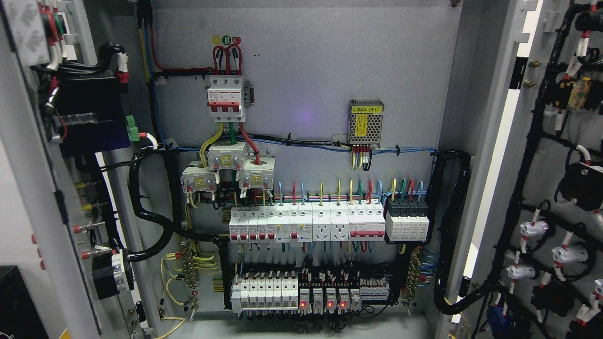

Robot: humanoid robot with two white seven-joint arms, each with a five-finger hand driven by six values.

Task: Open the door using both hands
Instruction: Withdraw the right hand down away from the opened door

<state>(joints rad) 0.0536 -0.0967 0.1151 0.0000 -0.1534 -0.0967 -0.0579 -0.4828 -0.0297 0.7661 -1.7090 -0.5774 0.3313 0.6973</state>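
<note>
Here both doors, left door (28, 155) and right door (556, 155), stand swung wide; no robot hand shows.

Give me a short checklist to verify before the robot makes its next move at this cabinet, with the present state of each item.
1. Left door swung open: ok, its inner side with wiring faces the camera.
2. Right door swung open: ok, its inner side with cable looms shows.
3. Back panel fully in view: ok, breakers and wiring are unobstructed.
4. Hands clear of the doors: cannot tell, neither hand is in view.
5. Black cable bundle clear of the left door: cannot tell, it runs close to the hinge side.
6. Red indicator lights lit in the bottom row: ok.
</note>
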